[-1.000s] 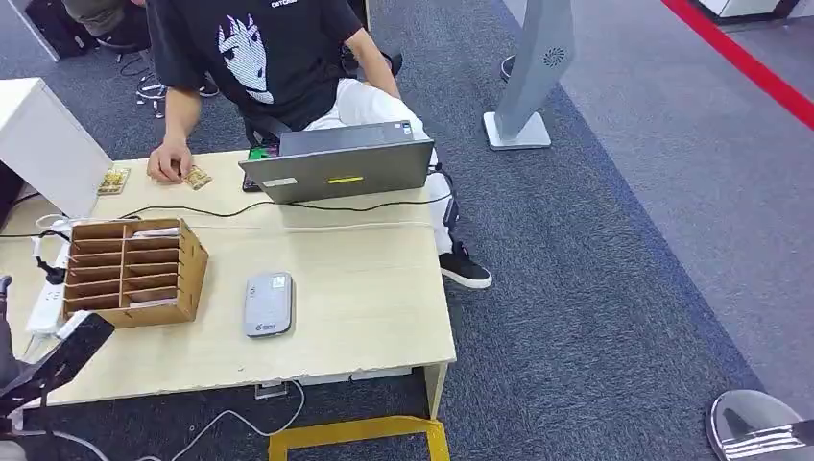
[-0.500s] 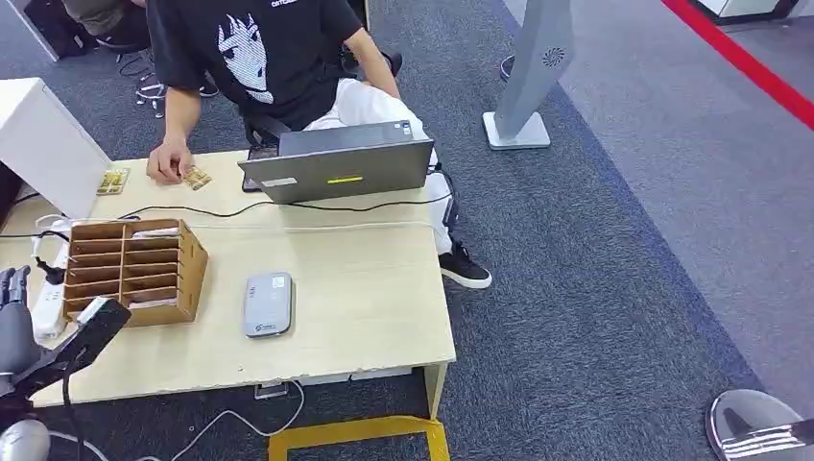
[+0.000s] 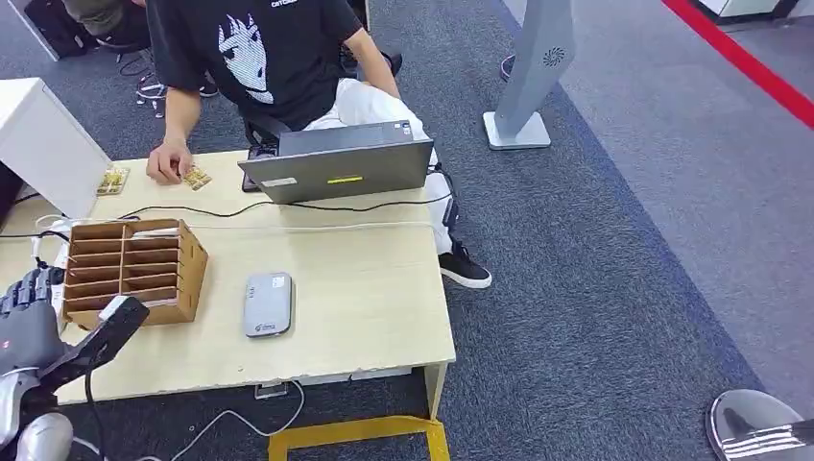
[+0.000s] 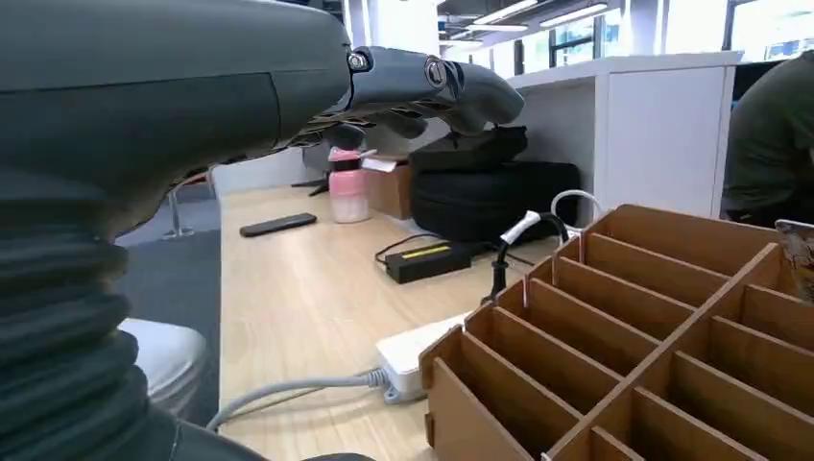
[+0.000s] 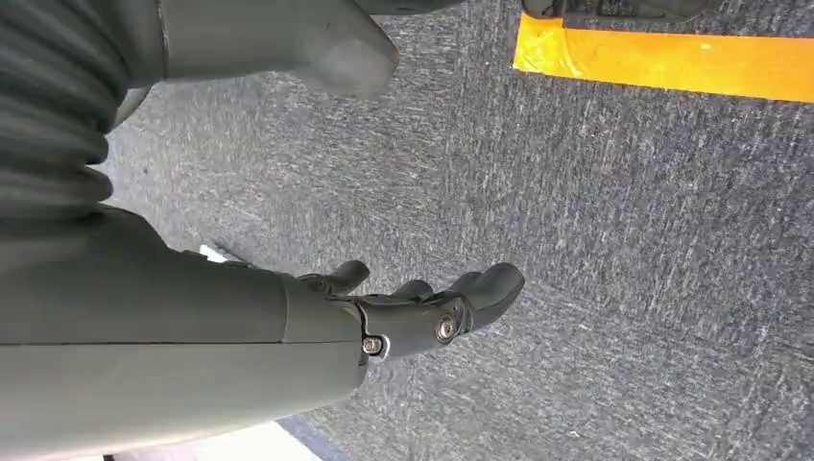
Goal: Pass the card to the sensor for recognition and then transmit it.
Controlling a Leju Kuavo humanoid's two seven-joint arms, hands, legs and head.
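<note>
Grey carpet floor [image 3: 614, 250] with a red stripe at far right; a light wood table [image 3: 365, 317] stands on it, left of centre

Far left, near the table's front edge: left hand [image 3: 27, 322], dark fingers [image 3: 34, 285] apart and lightly curled, nothing held. It hovers just beside the left end of the wooden slotted organizer [image 3: 132, 271]. In the left wrist view the fingers [image 4: 451, 82] reach out over the table beside the organizer's open slots [image 4: 614, 355]; a white power strip [image 4: 422, 351] lies just beside the box, a black adapter beyond it

White box [image 3: 48, 144] at the table's back left corner. Next to it a card [image 3: 112, 181] lies flat on the table; a second card [image 3: 198, 178] sits under the fingertips of a seated person's hand [image 3: 170, 161]. Both cards are well apart from the robot's hand

Centre of the table: grey card sensor [image 3: 268, 303], flat, just right of the organizer, not touching. Behind it a grey laptop [image 3: 338, 165], lid toward the robot; a black cable runs across the table in front of it

Right of the table: a grey stand [image 3: 526, 86] on the carpet

Right hand [image 5: 422, 312] in the right wrist view hangs over carpet, fingers loosely curled with gaps, holding nothing; a yellow floor stripe [image 5: 672, 62] beyond
</note>
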